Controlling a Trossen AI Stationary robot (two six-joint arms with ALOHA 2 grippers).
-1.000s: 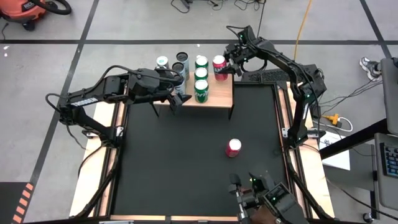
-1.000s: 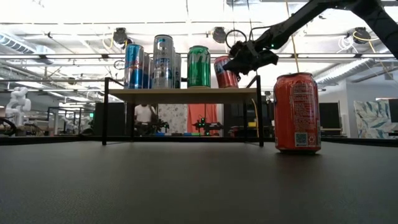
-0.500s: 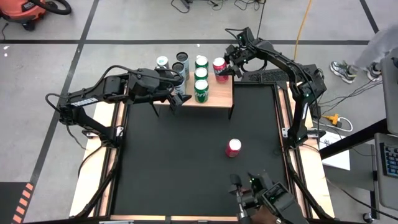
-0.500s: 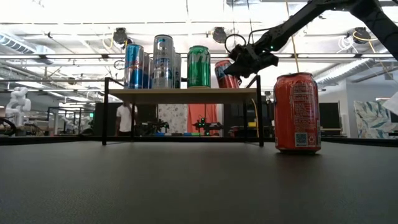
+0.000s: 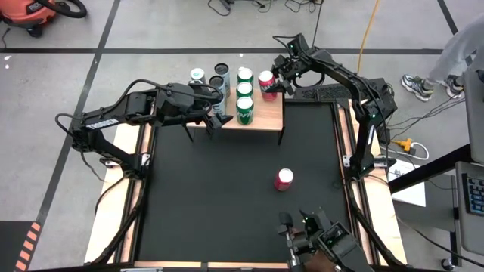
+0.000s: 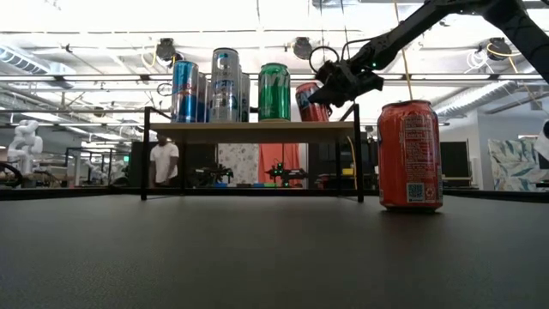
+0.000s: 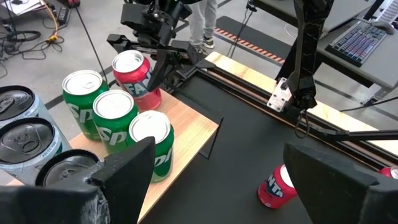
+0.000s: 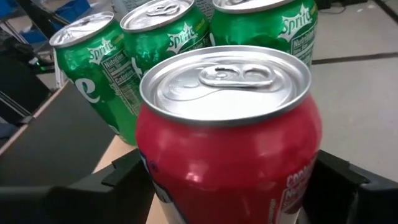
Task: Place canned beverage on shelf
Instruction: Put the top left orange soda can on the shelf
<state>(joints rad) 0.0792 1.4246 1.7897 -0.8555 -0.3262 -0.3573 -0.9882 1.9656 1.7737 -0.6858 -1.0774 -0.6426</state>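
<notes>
1. Right gripper (image 5: 277, 80) is gripping a tilted red can (image 5: 266, 81) at the shelf's (image 5: 265, 117) back right corner, beside three green cans (image 5: 244, 98)
2. Left gripper (image 5: 214, 113) is hanging wide open over the shelf's left end
3. Another red can (image 5: 283, 179) is standing on the table (image 5: 212, 204)

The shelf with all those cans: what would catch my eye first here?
On the shelf, the right end effector holds a tilted red can at the back right corner, beside three green cans. A second red can stands alone on the black table. The left end effector waits open by the shelf's left end.
</notes>
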